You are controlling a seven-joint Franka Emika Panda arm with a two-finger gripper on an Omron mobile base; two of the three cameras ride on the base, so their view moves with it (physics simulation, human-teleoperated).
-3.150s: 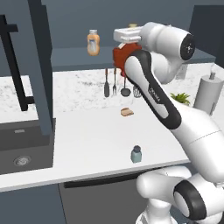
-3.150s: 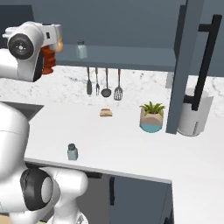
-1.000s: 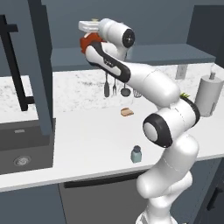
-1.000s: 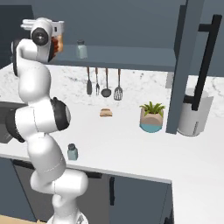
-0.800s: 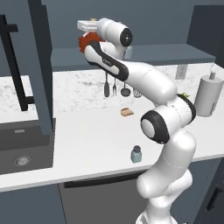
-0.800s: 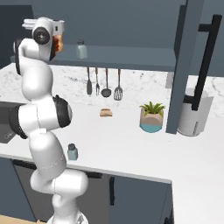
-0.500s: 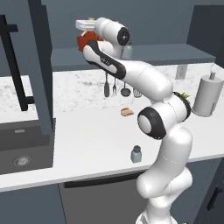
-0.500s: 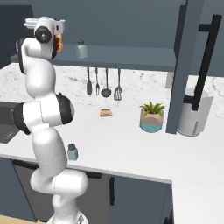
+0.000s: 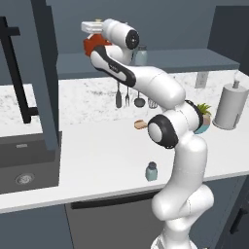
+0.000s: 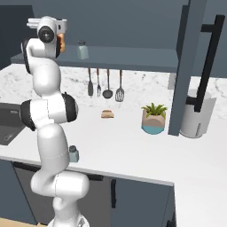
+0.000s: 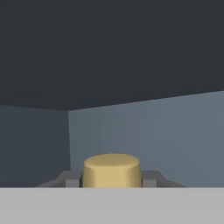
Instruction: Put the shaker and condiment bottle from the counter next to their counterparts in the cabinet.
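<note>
The gripper (image 11: 112,181) is squeezed tight on the condiment bottle (image 9: 90,45), its tan cap between the fingers. The arm holds the bottle up at the cabinet (image 9: 165,59) shelf. The shaker (image 9: 151,171) stands on the counter (image 9: 97,160).

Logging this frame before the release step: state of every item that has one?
gripper: shut on condiment bottle
condiment bottle: held up at the cabinet shelf, tan cap between the fingers
shaker: upright on the counter, not moved yet
twin shaker: upright on the shelf
cabinet door: open
</note>
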